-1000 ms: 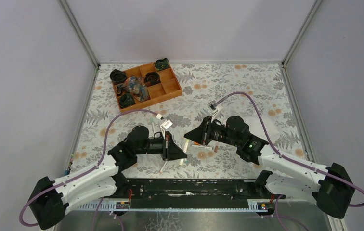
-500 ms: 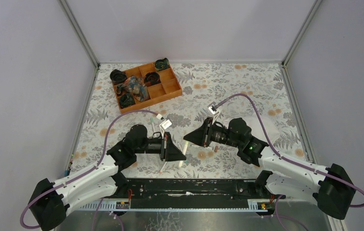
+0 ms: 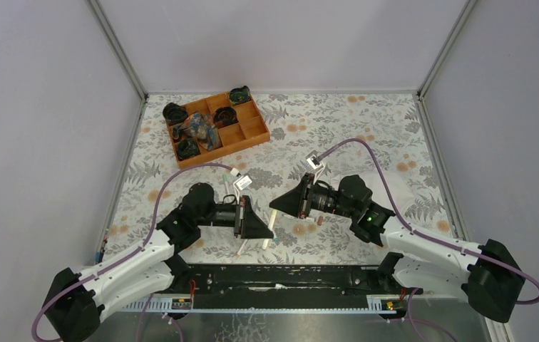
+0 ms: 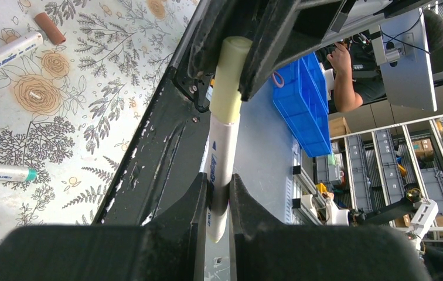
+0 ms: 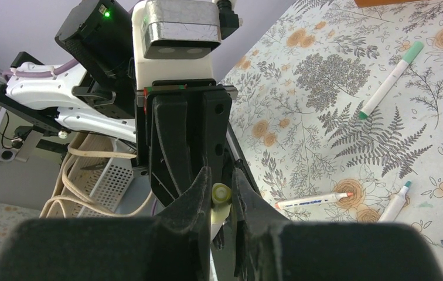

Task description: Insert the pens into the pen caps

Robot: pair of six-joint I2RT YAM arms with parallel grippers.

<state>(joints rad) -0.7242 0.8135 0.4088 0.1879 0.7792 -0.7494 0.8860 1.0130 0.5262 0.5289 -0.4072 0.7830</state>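
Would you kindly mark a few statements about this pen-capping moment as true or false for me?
1. The left gripper clamps a white pen. True.
2. The right gripper pinches a yellowish cap. True.
3. The orange tray sits at the near right edge. False: it stands at the far left.
4. The brown cap is fitted on a pen. False: it lies loose on the floral cloth.
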